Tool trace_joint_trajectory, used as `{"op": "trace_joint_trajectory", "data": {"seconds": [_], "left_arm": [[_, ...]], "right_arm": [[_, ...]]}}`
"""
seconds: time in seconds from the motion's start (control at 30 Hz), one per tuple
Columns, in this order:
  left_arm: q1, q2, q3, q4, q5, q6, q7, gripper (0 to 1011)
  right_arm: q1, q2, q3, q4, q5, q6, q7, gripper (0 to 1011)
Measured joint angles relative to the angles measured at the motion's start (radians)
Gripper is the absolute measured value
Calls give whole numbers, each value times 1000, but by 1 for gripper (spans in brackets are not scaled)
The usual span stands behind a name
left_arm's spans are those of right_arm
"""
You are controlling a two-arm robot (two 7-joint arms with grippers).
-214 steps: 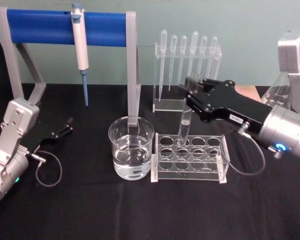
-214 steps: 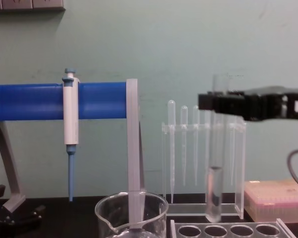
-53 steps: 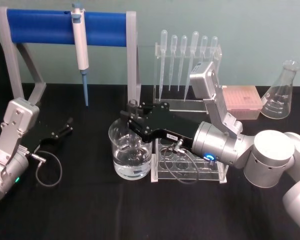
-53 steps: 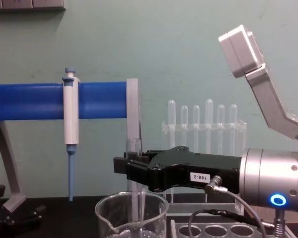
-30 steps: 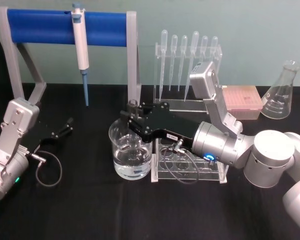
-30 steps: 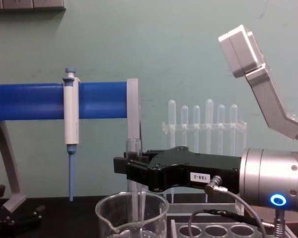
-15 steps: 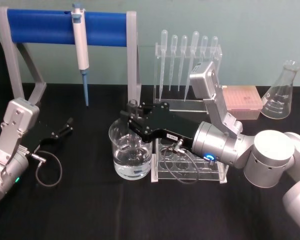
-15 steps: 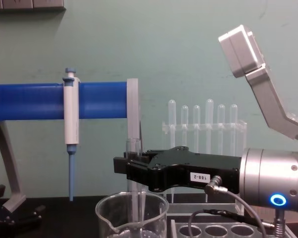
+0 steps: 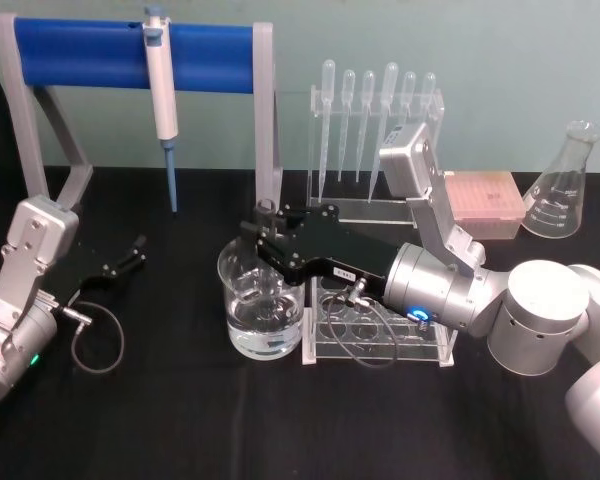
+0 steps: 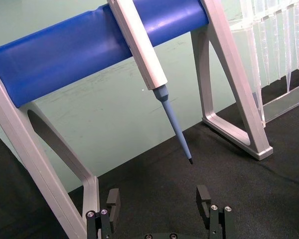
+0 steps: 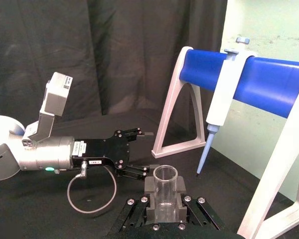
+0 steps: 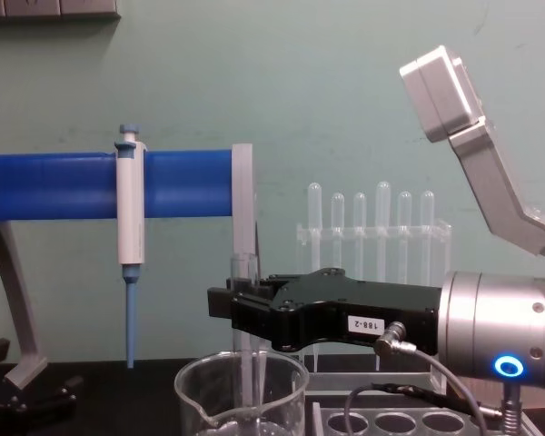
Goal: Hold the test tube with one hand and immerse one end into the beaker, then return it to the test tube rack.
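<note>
The right tool (image 9: 263, 232) reaches in from the right, level above the beaker (image 9: 242, 335), which stands on the black counter (image 9: 180, 420) just to the left of the test tube rack (image 9: 425, 335). Its fingers are pressed against the test tube (image 12: 243, 269), pinching it upright just below its rimmed mouth. In the right wrist view the open mouth (image 11: 165, 178) stands up between the two black fingers (image 11: 150, 188).

From the chest view the short top of the tube shows above the tool (image 12: 236, 304), and its long lower part runs straight down past the beaker's rim (image 12: 200, 386) into the glass. The beaker holds clear liquid. The tube's lower end seems to reach into it, but through the glass that is hard to tell for certain.

The rack lies under the right arm's silver wrist, and its visible holes hold nothing.

The left tool (image 9: 130, 252) rests low over the counter at the far left, well apart from the beaker, with its fingers (image 10: 204, 196) spread. Beyond it the micropipette (image 9: 161, 90) hangs on the blue stand (image 9: 80, 52).
</note>
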Motion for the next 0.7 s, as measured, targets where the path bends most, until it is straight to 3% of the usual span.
{"op": "trace_joint_trajectory", "data": {"seconds": [0.7], "left_arm": [[0,0,0,0,0,0,0,1000]], "right_arm": [[0,0,0,0,0,0,0,225]]}}
